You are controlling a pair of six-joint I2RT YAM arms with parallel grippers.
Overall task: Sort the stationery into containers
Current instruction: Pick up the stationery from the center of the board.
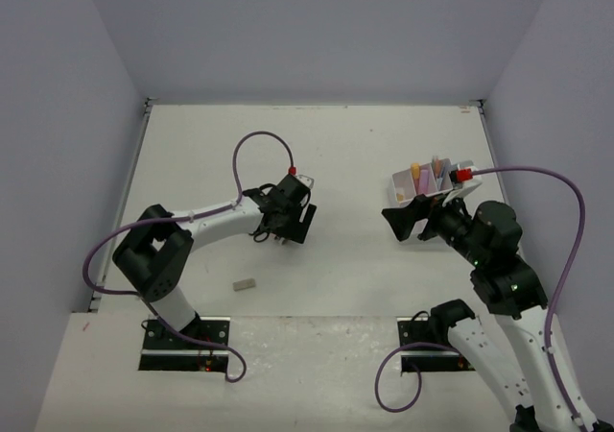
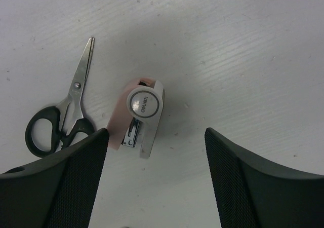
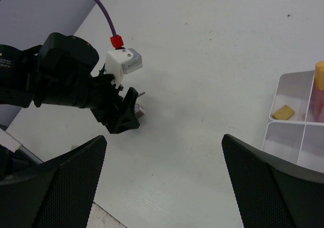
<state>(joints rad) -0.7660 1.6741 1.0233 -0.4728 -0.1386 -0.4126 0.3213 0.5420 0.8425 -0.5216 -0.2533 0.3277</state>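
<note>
Black-handled scissors [image 2: 59, 117] lie closed on the table. Right beside them is a small white and pink stapler [image 2: 143, 115]. My left gripper [image 2: 157, 182] hovers over them, open, with the stapler between its fingers, nearer the left finger [image 2: 61, 187]. From above, the left gripper [image 1: 288, 228] is mid-table. The white divided tray [image 1: 403, 180] stands at the right and holds orange [image 1: 415, 173] and pink [image 1: 434, 168] markers. A tan eraser [image 3: 283, 112] lies in one compartment. My right gripper [image 1: 408, 223] stands open and empty, just in front of the tray.
A small grey block eraser [image 1: 244, 284] lies alone near the front left, close to the left arm's base. The tray [image 3: 286, 134] shows an unfilled near compartment. Walls close in the table on three sides.
</note>
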